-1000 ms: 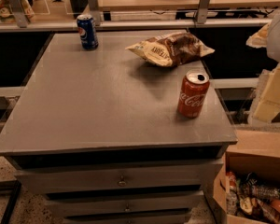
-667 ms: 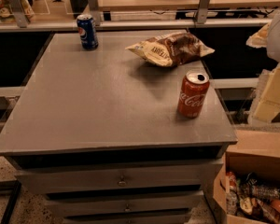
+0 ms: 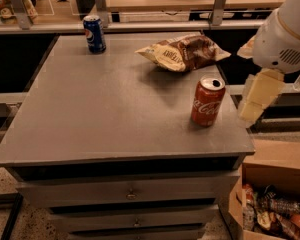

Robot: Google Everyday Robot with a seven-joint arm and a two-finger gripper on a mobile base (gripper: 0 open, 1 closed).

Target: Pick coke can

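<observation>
- Camera view: coke can (image 3: 208, 101) stands upright, right-near on the cabinet top (image 3: 105, 109). The gripper (image 3: 257, 96) hangs beyond the right edge, beside the can but apart. Jaw opening: fully open.
- Risk: if you approach sideways, a low clip could topple the can or shove it toward the chip bag (image 3: 182, 51).

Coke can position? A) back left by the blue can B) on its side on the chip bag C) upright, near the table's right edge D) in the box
C: the coke can stands upright near the table's right edge, clear of the chip bag; the gripper hangs just right of it, beyond the table edge.
</observation>
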